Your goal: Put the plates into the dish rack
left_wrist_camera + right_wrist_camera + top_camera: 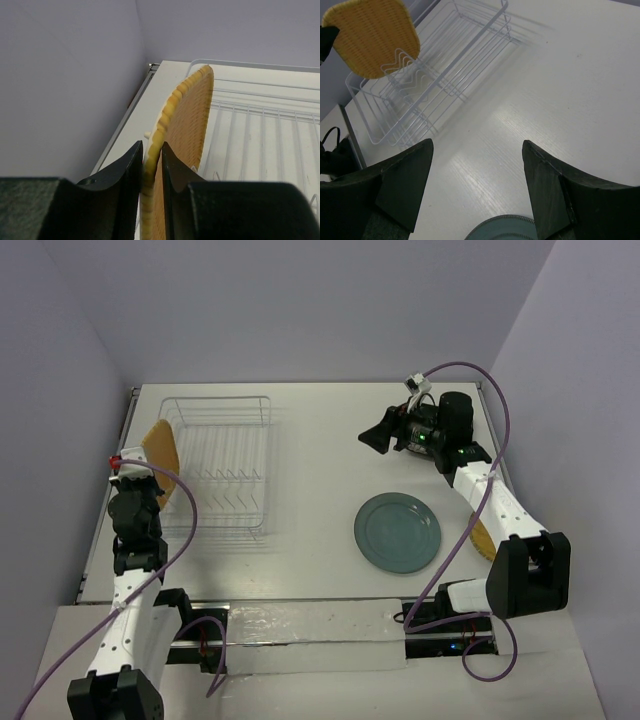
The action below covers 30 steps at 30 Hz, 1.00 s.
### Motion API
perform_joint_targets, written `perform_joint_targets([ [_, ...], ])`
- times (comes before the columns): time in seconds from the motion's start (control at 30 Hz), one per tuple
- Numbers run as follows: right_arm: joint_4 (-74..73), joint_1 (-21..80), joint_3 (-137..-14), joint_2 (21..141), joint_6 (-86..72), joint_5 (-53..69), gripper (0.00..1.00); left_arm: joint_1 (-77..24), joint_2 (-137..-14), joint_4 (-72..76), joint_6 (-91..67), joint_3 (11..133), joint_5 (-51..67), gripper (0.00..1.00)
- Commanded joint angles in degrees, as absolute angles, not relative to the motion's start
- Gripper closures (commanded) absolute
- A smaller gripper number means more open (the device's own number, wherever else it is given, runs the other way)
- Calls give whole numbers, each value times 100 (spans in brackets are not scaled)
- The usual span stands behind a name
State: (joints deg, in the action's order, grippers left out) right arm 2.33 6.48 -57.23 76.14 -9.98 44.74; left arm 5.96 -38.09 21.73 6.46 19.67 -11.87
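My left gripper [151, 146] is shut on the edge of the rounded-square woven tan plate [190, 115]. It holds the plate upright, on edge, over the left side of the white wire dish rack [222, 468]. The plate [162, 450] and rack [445, 65] also show in the top and right wrist views. The round teal-grey plate [397, 532] lies flat on the table at centre right. My right gripper [381, 437] is open and empty, raised above the table beyond the teal plate [505, 231]. A yellow-tan plate [482, 538] peeks out from under the right arm. The black square plate is out of view.
The table's left edge and the wall [60, 90] run close beside the held plate. The right arm's cable [470, 368] loops above the back right of the table. White tape [310, 622] lines the near edge.
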Motion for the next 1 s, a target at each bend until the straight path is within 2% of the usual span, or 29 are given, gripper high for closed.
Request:
perform_joint_targets([
  [0.0, 404, 615, -5970, 7615, -986, 4605, 21, 606, -3772, 1944, 359, 2332, -1229, 70],
  [0.07, 404, 615, -5968, 7594, -991, 4614, 21, 606, -3726, 1445, 175, 2565, -1074, 55],
  [0.17, 404, 624, -5968, 7558, -1002, 4641, 21, 606, -3565, 1121, 45, 2692, -1025, 24],
  [0.23, 404, 624, -5968, 7541, -1011, 4649, 21, 606, -3402, 933, -243, 2777, -1211, 18],
  [0.3, 404, 626, -5959, 7518, -1009, 4658, 21, 599, -3262, 897, -286, 2795, -1306, 16],
  [0.43, 404, 659, -5926, 7481, -1020, 4658, 21, 606, -3156, 660, -380, 3030, -1435, 4],
  [0.63, 387, 659, -5857, 7282, -1188, 4360, 13, 606, -3450, 211, -856, 3956, -2061, 1],
  [0.7, 387, 661, -5831, 7214, -1292, 4234, 11, 606, -3612, 64, -1075, 4297, -1943, 1],
  [0.83, 50, 650, -5784, 7051, -1537, 3465, 2, 606, -4159, -268, -1622, 5141, -422, 1],
  [0.97, -336, 610, -5596, 6690, -1641, 2755, 0, 599, -4615, -313, -1758, 5631, 26, 1],
])
